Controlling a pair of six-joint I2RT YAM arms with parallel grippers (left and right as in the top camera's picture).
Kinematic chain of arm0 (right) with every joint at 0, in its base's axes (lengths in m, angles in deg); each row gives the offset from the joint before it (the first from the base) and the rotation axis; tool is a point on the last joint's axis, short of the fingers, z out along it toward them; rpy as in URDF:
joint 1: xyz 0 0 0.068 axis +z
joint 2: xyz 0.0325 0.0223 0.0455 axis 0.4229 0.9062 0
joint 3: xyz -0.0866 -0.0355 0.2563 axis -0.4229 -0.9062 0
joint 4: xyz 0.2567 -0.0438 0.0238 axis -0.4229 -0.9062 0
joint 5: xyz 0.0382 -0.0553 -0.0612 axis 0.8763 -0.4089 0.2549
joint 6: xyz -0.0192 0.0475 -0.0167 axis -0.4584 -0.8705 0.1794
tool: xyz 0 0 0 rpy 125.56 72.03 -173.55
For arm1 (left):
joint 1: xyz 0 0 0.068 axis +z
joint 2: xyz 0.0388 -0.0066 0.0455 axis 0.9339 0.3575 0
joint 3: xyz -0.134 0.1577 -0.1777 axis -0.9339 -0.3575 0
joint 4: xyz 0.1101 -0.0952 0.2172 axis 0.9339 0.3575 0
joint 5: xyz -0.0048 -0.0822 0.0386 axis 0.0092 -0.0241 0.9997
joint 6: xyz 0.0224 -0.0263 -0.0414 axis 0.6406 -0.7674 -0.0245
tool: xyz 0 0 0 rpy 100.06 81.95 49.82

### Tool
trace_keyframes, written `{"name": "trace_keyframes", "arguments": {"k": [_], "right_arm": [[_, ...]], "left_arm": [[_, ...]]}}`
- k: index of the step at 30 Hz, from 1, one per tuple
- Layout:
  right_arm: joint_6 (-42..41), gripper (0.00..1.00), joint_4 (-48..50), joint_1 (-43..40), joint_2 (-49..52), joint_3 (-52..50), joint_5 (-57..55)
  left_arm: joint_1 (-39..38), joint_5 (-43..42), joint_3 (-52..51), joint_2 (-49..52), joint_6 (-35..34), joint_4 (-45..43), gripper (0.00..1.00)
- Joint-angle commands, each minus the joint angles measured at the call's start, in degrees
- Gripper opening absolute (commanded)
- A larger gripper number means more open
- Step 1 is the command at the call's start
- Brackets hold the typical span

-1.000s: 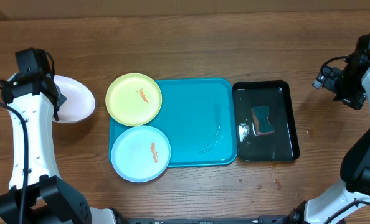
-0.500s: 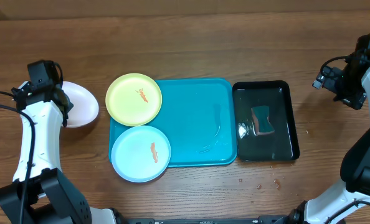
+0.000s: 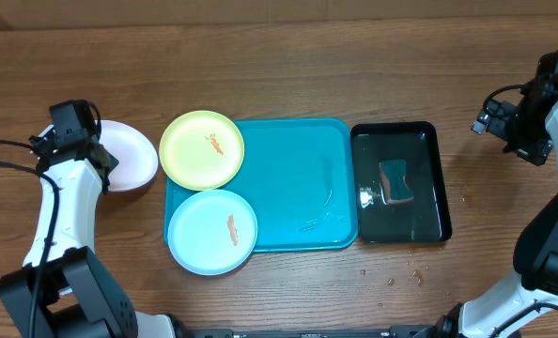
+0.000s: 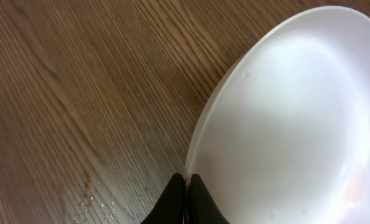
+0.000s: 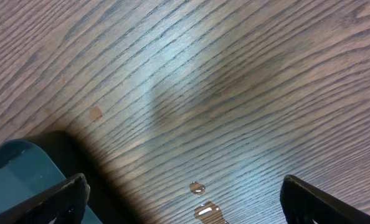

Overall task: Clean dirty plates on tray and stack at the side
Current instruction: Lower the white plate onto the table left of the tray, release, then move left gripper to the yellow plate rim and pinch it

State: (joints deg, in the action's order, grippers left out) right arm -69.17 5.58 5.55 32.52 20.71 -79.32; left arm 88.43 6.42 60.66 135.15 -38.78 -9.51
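Note:
My left gripper (image 3: 99, 158) is shut on the rim of the white plate (image 3: 129, 155), which it holds left of the turquoise tray (image 3: 298, 178). In the left wrist view the black fingertips (image 4: 186, 198) pinch the plate's edge (image 4: 284, 124), and a faint orange smear shows at the lower right. The yellow-green plate (image 3: 201, 149) and the light blue plate (image 3: 212, 231) lie on the tray's left side, each with an orange smear. My right gripper (image 5: 182, 196) is open and empty over bare wood at the far right, away from the plates.
A glossy black tray (image 3: 400, 182) holding water and a sponge (image 3: 396, 182) stands right of the turquoise tray. Water drops (image 5: 200, 199) lie on the wood under the right gripper. More drops (image 3: 401, 277) lie near the table's front.
My left gripper has carried the white plate to the right, closer to the yellow-green plate. The right arm has not moved.

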Motion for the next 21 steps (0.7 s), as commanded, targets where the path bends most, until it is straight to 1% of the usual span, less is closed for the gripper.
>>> {"name": "trace_keyframes", "arguments": {"k": [1, 4, 5, 6, 8, 10, 11, 13, 15, 18, 21], "right_arm": [[0.00, 1.00, 0.20, -0.11, -1.20, 1.27, 0.09], [0.00, 1.00, 0.17, -0.11, -1.20, 1.27, 0.09], [0.00, 1.00, 0.17, -0.11, -1.20, 1.27, 0.09], [0.00, 1.00, 0.17, -0.11, -1.20, 1.27, 0.09], [0.00, 1.00, 0.20, -0.11, -1.20, 1.27, 0.09], [0.00, 1.00, 0.20, -0.11, -1.20, 1.27, 0.09], [0.00, 1.00, 0.17, -0.11, -1.20, 1.27, 0.09], [0.00, 1.00, 0.17, -0.11, -1.20, 1.27, 0.09], [0.00, 1.00, 0.20, -0.11, -1.20, 1.27, 0.09], [0.00, 1.00, 0.20, -0.11, -1.20, 1.27, 0.09], [0.00, 1.00, 0.20, -0.11, -1.20, 1.27, 0.09]], "left_arm": [[0.00, -1.42, -0.24, 2.08, 1.53, -0.39, 0.04], [0.00, -1.44, -0.24, 3.61, 2.67, -0.70, 0.04], [0.00, -1.38, -0.24, 3.85, 2.78, -0.83, 0.06], [0.00, -1.46, -0.24, 3.85, 3.19, -1.16, 0.10], [0.00, -1.42, -0.13, 3.78, 4.52, -1.75, 0.26], [0.00, -1.57, 0.98, 3.76, 5.88, -1.62, 0.49], [-0.02, -2.25, 1.70, 3.67, 6.40, -1.18, 0.55], [0.00, -5.29, 4.17, 3.45, 8.15, 1.22, 0.58], [-0.02, -10.49, 7.58, 3.06, 10.12, 4.98, 0.58], [-0.17, -22.69, 13.07, 2.71, 14.25, 9.75, 0.58], [-0.52, -32.89, 15.52, 2.71, 19.52, 10.99, 0.58]]}}
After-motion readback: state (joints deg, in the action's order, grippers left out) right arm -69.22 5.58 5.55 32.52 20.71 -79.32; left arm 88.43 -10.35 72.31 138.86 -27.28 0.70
